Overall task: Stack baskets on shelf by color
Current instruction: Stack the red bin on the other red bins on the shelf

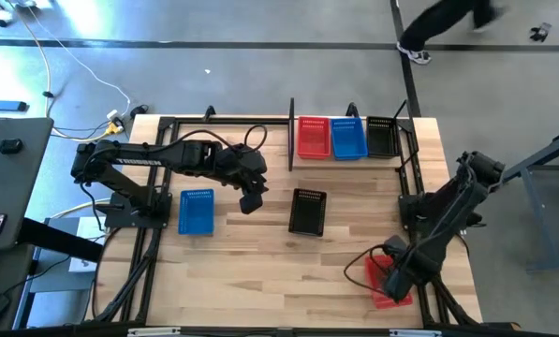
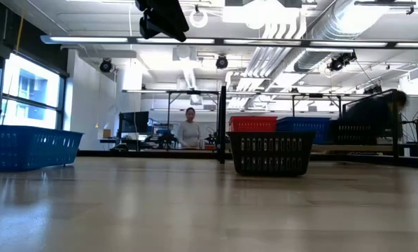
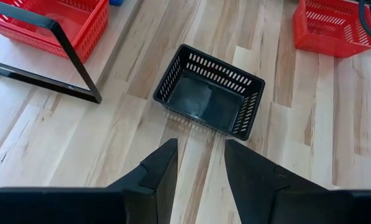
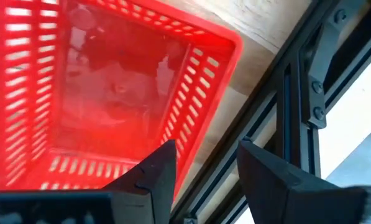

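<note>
Across the wooden table (image 1: 260, 253), we are working a pickup: our right gripper (image 4: 201, 165), fingers parted, is straddling the red basket's (image 1: 384, 281) right wall. Our left gripper (image 3: 201, 162), fingers parted and empty, is hovering beside the black basket (image 3: 210, 93). Next, probably closing and lifting toward the shelf (image 1: 291, 140).

Low black metal-frame shelf (image 1: 292, 140) w/ light wooden floor sits at table's far edge. On it, side by side: red mesh-sided plastic basket (image 1: 313, 137), blue one (image 1: 348, 139), black one (image 1: 382, 136), all upright. Loose on table: black basket (image 1: 308, 212) mid-table, upright, empty; blue basket (image 1: 197, 211) left of it; red basket (image 1: 384, 278) at near right corner.
</note>
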You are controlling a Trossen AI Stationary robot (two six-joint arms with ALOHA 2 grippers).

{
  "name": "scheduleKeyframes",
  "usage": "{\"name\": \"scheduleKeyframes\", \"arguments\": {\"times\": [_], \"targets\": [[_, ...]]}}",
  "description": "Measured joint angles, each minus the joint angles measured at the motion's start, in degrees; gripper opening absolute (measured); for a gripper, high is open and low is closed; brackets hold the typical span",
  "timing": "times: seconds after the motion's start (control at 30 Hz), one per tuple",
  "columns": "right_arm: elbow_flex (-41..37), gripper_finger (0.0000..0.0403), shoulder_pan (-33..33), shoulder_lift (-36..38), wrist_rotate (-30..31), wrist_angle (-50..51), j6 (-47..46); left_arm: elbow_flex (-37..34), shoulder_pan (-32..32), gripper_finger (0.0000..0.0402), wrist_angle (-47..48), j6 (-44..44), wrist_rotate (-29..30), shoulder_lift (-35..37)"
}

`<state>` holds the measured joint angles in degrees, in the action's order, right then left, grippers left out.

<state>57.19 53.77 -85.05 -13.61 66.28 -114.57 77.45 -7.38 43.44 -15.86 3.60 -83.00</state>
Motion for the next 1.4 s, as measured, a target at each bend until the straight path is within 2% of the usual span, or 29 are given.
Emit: {"name": "scheduleKeyframes", "arguments": {"times": [0.53, 0.67, 0.87, 1.03, 1.4], "targets": [[0.00, 0.0149, 1.04, -10.02, -0.14, -1.23, -0.95, 0.00, 0.00, 0.0122, 0.00, 0.00, 0.00, 0.00], [0.00, 0.0117, 1.04, -11.11, -0.73, -2.59, -0.94, 0.00, 0.00, 0.0122, -0.01, 0.00, 0.00, 0.00], [0.17, 0.0017, 0.97, -11.08, -0.95, -3.37, -1.34, 0.00, 0.00, 0.0122, -0.02, 0.00, 0.00, 0.00], [0.26, 0.0014, 0.02, -9.89, -0.93, -4.44, -4.54, 0.00, 0.25, 0.0122, -0.02, -0.12, 0.00, 0.00], [9.93, 0.0001, -3.59, -8.20, 11.30, 1.54, -10.10, 0.00, 6.12, 0.0122, -1.75, -1.76, 0.57, 0.00]]}}
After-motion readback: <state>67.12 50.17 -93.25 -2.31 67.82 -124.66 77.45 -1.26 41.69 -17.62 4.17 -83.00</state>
